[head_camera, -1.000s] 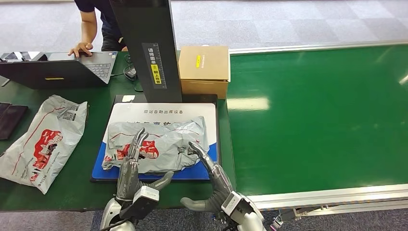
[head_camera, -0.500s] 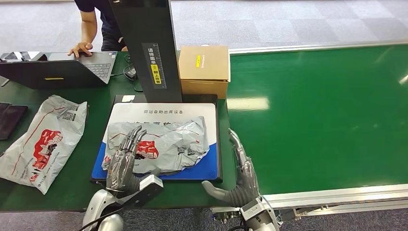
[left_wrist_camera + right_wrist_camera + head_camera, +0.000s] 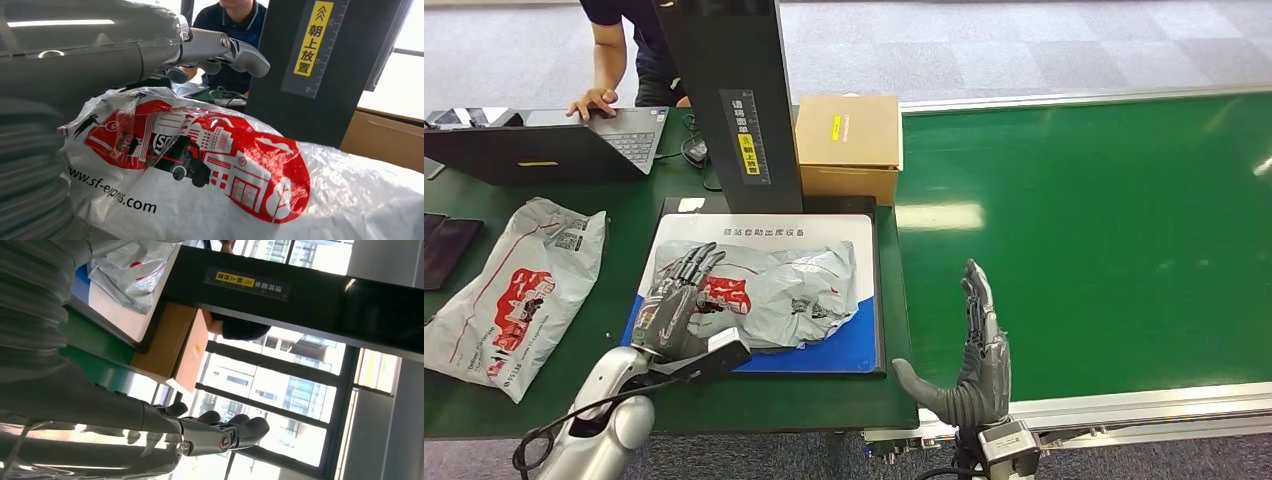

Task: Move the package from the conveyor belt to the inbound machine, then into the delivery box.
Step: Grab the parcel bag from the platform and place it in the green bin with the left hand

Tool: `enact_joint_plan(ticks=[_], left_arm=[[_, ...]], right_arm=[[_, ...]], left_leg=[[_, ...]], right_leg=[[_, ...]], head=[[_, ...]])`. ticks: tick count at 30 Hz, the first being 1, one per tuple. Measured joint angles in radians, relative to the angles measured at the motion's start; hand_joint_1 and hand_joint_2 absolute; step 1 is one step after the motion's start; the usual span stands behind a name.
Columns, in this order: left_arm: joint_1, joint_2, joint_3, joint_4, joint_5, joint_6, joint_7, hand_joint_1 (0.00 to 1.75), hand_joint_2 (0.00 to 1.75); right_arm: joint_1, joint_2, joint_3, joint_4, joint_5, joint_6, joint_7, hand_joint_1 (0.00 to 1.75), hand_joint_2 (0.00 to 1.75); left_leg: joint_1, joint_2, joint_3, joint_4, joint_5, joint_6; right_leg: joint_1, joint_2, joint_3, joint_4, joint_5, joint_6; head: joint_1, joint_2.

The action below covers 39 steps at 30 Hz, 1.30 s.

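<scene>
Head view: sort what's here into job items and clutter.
Job: grey package on the inbound machine platform, left hand resting on it, green conveyor belt.

Clutter: second package, laptop, cardboard box, dark object at the table's edge.

Our left hand (image 3: 672, 305) reaches forward from low on the left side, palm down, with its fingers (image 3: 694, 264) stretched out and a little apart. In the left wrist view these fingers (image 3: 227, 47) lie straight and do not curl around anything. Our right hand (image 3: 977, 355) stands upright on its edge at the lower right, fingers straight and close together, pointing away from us, thumb (image 3: 916, 385) spread out toward the left. It holds nothing.
</scene>
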Motion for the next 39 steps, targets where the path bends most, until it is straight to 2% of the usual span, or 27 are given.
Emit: enact_joint_plan(ticks=[4,8,9,10,12,13,14,15,26,33,39], left_arm=[[-0.084,0.005,-0.023,0.1,0.031,0.017,-0.027,0.0,1.75],[-0.125,0.005,-0.042,0.177,0.047,0.036,-0.035,0.01,1.75],[-0.13,0.005,-0.046,0.192,0.048,0.038,-0.035,0.11,1.75],[-0.135,0.005,-0.051,0.206,0.049,0.038,-0.035,0.33,1.75],[-0.143,0.005,-0.059,0.232,0.049,0.036,-0.033,1.13,1.75],[-0.146,0.005,-0.062,0.245,0.048,0.034,-0.032,1.46,1.75],[-0.15,0.005,-0.065,0.257,0.047,0.032,-0.031,1.68,1.75],[-0.153,0.005,-0.068,0.268,0.045,0.029,-0.031,1.73,1.75],[-0.197,-0.006,-0.105,0.364,0.012,0.051,-0.021,1.75,1.75],[-0.184,-0.012,-0.093,0.371,0.052,0.166,-0.05,1.75,1.75],[-0.114,-0.007,-0.025,0.305,0.189,0.283,-0.126,1.75,1.75]], right_arm=[[-0.001,0.004,-0.004,-0.002,0.001,0.005,0.005,0.0,1.75],[-0.001,0.009,-0.01,-0.002,0.008,0.016,0.008,0.0,1.75],[-0.001,0.009,-0.012,-0.002,0.009,0.017,0.007,0.0,1.75],[-0.001,0.009,-0.014,-0.002,0.01,0.018,0.006,0.0,1.75],[-0.001,0.009,-0.017,-0.002,0.012,0.018,0.004,0.0,1.75],[-0.001,0.009,-0.018,-0.002,0.013,0.018,0.004,0.0,1.75],[-0.001,0.01,-0.019,-0.002,0.014,0.019,0.003,0.0,1.75],[-0.002,0.01,-0.02,-0.002,0.014,0.019,0.003,0.0,1.75],[-0.016,0.009,-0.021,0.019,0.016,0.014,0.003,0.0,1.75],[-0.019,0.009,-0.021,0.033,0.016,0.01,0.005,0.0,1.75],[-0.043,0.009,-0.02,0.062,0.016,0.018,0.005,0.0,1.75]], left_leg=[[0.0,0.0,0.0,0.0,0.0,0.0],[0.0,0.0,0.0,0.0,0.0,0.0],[0.0,0.0,0.0,0.0,0.0,0.0],[0.0,0.0,-0.001,0.0,0.0,0.0],[0.0,0.0,-0.001,0.0,0.0,0.0],[0.0,0.0,-0.001,0.0,0.0,0.0],[0.0,0.0,-0.001,0.0,0.0,0.0],[0.0,0.0,-0.001,0.0,0.0,0.0],[0.0,0.0,0.001,0.0,0.0,0.0],[0.0,0.0,0.001,0.0,0.0,0.0],[0.0,0.0,0.0,0.0,0.0,0.0]], right_leg=[[0.0,0.0,0.0,0.0,0.0,0.0],[0.0,0.0,0.0,0.0,0.0,0.0],[0.0,0.0,-0.001,0.0,0.0,0.0],[0.0,0.0,-0.001,0.0,0.0,0.0],[0.0,0.0,-0.001,0.0,0.0,0.0],[0.0,0.0,-0.001,0.0,0.0,0.0],[0.0,0.0,-0.001,0.0,0.0,0.0],[0.0,0.0,-0.001,0.0,0.0,0.0],[0.0,0.0,0.002,0.0,0.0,0.0],[0.0,0.0,0.001,0.0,0.0,0.0],[0.0,0.0,0.0,0.0,0.0,0.0]], head=[[0.0,0.0],[0.0,0.0],[0.0,0.0],[0.0,0.0],[0.0,0.0],[0.0,0.0],[0.0,0.0],[0.0,0.0],[0.0,0.0],[0.0,0.0],[0.0,0.0]])
